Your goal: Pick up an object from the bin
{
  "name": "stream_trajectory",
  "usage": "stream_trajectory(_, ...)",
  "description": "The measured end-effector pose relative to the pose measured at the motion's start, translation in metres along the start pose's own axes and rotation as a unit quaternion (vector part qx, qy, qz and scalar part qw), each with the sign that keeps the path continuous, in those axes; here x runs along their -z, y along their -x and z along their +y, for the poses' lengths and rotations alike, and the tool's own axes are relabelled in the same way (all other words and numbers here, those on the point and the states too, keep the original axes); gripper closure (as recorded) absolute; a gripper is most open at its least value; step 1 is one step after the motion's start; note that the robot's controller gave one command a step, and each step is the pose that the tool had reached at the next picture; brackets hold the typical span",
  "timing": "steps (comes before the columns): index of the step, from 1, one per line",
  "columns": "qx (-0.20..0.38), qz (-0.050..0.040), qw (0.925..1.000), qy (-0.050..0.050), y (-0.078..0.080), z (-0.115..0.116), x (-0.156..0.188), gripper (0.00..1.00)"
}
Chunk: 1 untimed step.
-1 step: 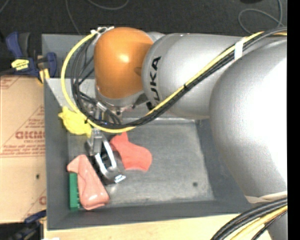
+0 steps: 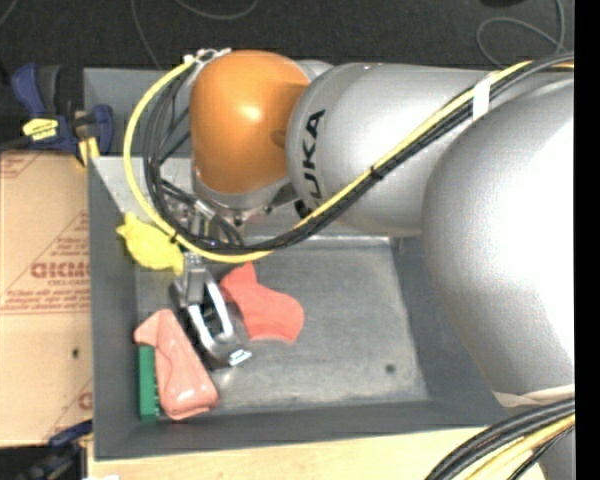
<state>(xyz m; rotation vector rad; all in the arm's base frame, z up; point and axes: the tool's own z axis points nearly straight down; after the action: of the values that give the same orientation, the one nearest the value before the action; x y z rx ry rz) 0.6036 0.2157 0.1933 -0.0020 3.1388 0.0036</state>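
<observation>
My gripper (image 2: 220,333) hangs low in the left part of the bin, between two pink things. A salmon-pink lump (image 2: 268,310) lies just to its right, touching or nearly touching its side. A longer pink piece (image 2: 180,366) lies to its lower left, against a green comb-like bar (image 2: 148,384) near the bin's left wall. A yellow soft thing (image 2: 150,244) rests higher up by the left wall, behind the gripper's body. I see nothing held in the gripper.
The arm with its orange cover and yellow cable spans the bin's back and right side and hides what lies under it. The bin floor shows bare grey metal to the right of the salmon-pink lump.
</observation>
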Motion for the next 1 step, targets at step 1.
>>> stream_trajectory(1,0.080,-0.0043,0.9968,0.001,0.0031,-0.0062,-0.0233,0.00)
